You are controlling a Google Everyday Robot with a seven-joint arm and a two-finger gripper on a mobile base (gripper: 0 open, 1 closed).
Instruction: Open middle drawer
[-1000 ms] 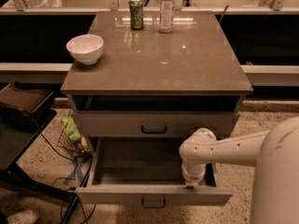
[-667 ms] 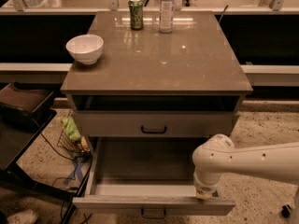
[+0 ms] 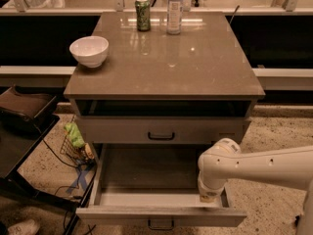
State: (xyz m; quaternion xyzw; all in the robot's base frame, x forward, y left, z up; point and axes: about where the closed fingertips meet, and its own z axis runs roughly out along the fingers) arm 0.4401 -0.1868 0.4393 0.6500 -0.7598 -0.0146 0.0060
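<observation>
Pale grey-beige flat-fronted middle drawer [image 3: 146,213] is seen standing open below the closed uppermost drawer [image 3: 117,130]. Its dark loop handle [image 3: 161,224] is wholly in view near the lower edge.

White gripper [image 3: 209,196] is lowered inside the front right corner; its state cannot be told.

A wire basket [image 3: 73,148] is crowded against the drawer's left side. Speckled floor [image 3: 274,131] is open on the right.

On the brown top [image 3: 166,67] are noted a white bowl [image 3: 89,50], a green can [image 3: 143,14] and a clear bottle [image 3: 174,9].

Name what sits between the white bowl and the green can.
Nothing: bare tabletop, in the camera view. The gripper is down in the open middle drawer, at its right front corner.
</observation>
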